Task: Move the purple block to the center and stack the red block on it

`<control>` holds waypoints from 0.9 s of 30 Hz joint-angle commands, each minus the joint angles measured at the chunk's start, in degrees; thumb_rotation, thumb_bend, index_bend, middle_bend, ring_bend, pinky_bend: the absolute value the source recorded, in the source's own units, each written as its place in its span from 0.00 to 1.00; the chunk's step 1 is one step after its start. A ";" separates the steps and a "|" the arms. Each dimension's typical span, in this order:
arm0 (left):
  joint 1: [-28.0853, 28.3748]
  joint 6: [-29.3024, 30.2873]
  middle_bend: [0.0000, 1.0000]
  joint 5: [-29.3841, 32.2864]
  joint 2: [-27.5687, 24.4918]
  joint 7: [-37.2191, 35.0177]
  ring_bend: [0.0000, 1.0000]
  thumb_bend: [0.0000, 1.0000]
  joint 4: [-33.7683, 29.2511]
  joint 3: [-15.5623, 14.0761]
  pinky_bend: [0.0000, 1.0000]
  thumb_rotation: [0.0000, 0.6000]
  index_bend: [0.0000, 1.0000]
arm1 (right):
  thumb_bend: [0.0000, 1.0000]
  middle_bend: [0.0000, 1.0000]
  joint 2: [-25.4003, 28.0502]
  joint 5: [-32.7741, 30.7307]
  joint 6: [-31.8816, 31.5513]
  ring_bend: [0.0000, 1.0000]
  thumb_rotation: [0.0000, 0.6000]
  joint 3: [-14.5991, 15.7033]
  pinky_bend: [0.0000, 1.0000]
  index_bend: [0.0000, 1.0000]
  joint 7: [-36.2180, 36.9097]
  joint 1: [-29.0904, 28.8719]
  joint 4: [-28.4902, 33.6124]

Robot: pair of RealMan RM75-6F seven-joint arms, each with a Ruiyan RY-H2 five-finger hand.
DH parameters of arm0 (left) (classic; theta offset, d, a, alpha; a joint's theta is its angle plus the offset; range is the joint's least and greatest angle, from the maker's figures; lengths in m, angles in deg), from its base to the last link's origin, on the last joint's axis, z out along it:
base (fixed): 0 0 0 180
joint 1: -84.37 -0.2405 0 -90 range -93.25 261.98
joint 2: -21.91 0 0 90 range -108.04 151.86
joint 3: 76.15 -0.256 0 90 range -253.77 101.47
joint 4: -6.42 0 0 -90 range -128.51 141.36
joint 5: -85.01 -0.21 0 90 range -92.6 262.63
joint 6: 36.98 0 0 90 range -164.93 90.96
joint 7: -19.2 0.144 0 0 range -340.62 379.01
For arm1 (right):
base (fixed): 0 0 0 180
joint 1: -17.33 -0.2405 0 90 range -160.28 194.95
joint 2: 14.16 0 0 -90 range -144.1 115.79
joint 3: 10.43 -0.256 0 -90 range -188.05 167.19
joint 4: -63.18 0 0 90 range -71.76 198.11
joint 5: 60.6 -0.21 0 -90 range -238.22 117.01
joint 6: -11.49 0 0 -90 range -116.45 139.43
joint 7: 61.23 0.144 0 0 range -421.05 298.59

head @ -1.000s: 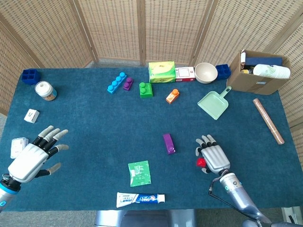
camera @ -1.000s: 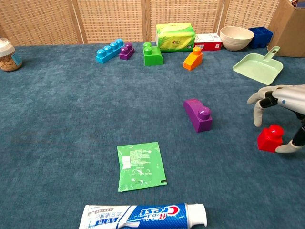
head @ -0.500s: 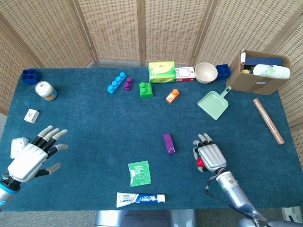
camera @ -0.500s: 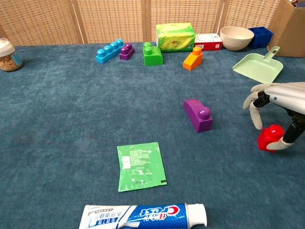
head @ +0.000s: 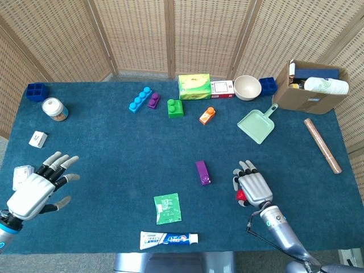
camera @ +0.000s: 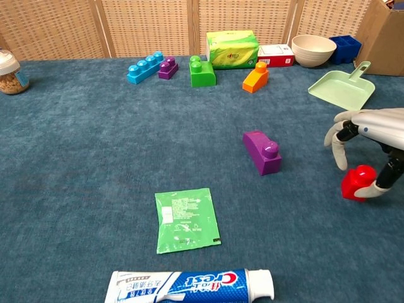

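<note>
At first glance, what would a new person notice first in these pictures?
Probably the silver right hand at the table's right side, its fingers curled over the small red block. Next, the purple block with one stud lying alone near the middle of the dark blue cloth, just left of that hand. The silver left hand hovers with fingers spread at the far left edge, holding nothing.

Toothpaste tube (camera: 192, 286), lying at the near edge of the table: the brand name "Crest" is printed along its blue and white side. Green packet (camera: 186, 219), just beyond the tube: small dark print at its near right corner, too small to read.
</note>
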 commanded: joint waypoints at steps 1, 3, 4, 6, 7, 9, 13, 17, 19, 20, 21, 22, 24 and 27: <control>-0.06 0.14 0.03 0.01 -0.05 -0.05 0.00 0.33 0.03 0.05 0.00 1.00 0.32 | 0.13 0.26 0.13 0.14 0.17 0.05 1.00 0.17 0.04 0.51 -0.08 -0.14 -0.28; -0.08 0.19 0.03 0.00 -0.11 -0.04 0.00 0.33 0.02 0.08 0.00 1.00 0.32 | 0.13 0.25 0.27 0.25 0.34 0.05 1.00 0.31 0.04 0.51 -0.17 -0.26 -0.51; -0.07 0.21 0.03 -0.03 -0.15 -0.02 0.00 0.33 0.01 0.09 0.00 1.00 0.32 | 0.13 0.25 0.32 0.26 0.43 0.05 1.00 0.35 0.04 0.51 -0.16 -0.31 -0.63; -0.06 0.22 0.03 -0.10 -0.21 -0.01 0.00 0.33 -0.07 0.11 0.00 1.00 0.32 | 0.13 0.25 0.41 0.20 0.58 0.05 1.00 0.41 0.04 0.51 -0.08 -0.39 -0.83; -0.04 0.19 0.03 -0.14 -0.23 0.01 0.00 0.33 -0.11 0.11 0.00 1.00 0.32 | 0.13 0.25 0.44 0.17 0.62 0.05 1.00 0.42 0.04 0.51 -0.06 -0.42 -0.95; -0.02 0.19 0.03 -0.20 -0.28 0.07 0.00 0.33 -0.16 0.14 0.00 1.00 0.32 | 0.13 0.25 0.47 0.13 0.65 0.05 1.00 0.48 0.04 0.50 -0.10 -0.46 -1.19; 0.10 0.11 0.02 -0.34 -0.32 0.13 0.00 0.33 -0.36 0.20 0.00 1.00 0.32 | 0.13 0.25 0.74 -0.21 0.77 0.05 1.00 0.42 0.04 0.50 -0.01 -0.57 -1.32; 0.10 0.16 0.02 -0.44 -0.24 0.19 0.00 0.33 -0.40 0.25 0.00 1.00 0.32 | 0.13 0.26 0.77 -0.56 1.05 0.05 1.00 0.32 0.04 0.52 0.22 -0.75 -1.35; 0.11 0.27 0.02 -0.55 -0.28 0.24 0.00 0.33 -0.42 0.30 0.00 1.00 0.32 | 0.13 0.26 0.57 -0.89 1.37 0.05 1.00 0.24 0.04 0.54 0.34 -0.95 -1.58; 0.10 0.34 0.02 -0.58 -0.29 0.25 0.00 0.33 -0.41 0.33 0.00 1.00 0.32 | 0.13 0.26 0.46 -1.05 1.50 0.05 1.00 0.18 0.04 0.54 0.38 -1.04 -1.68; 0.08 0.40 0.02 -0.58 -0.31 0.22 0.00 0.33 -0.40 0.34 0.00 1.00 0.32 | 0.13 0.26 0.36 -1.16 1.59 0.05 1.00 0.15 0.04 0.55 0.38 -1.12 -1.78; 0.04 0.46 0.02 -0.56 -0.35 0.19 0.00 0.33 -0.40 0.34 0.00 1.00 0.32 | 0.13 0.26 0.26 -1.27 1.67 0.05 1.00 0.11 0.04 0.56 0.36 -1.20 -1.89; -0.05 0.64 0.02 -0.58 -0.41 0.16 0.00 0.33 -0.34 0.36 0.00 1.00 0.32 | 0.13 0.27 0.08 -1.54 1.74 0.05 1.00 0.01 0.04 0.58 0.34 -1.35 -2.01; -0.14 0.76 0.02 -0.62 -0.42 0.09 0.00 0.33 -0.26 0.32 0.00 1.00 0.32 | 0.13 0.28 -0.14 -1.67 1.56 0.06 1.00 -0.17 0.05 0.60 0.53 -1.43 -2.12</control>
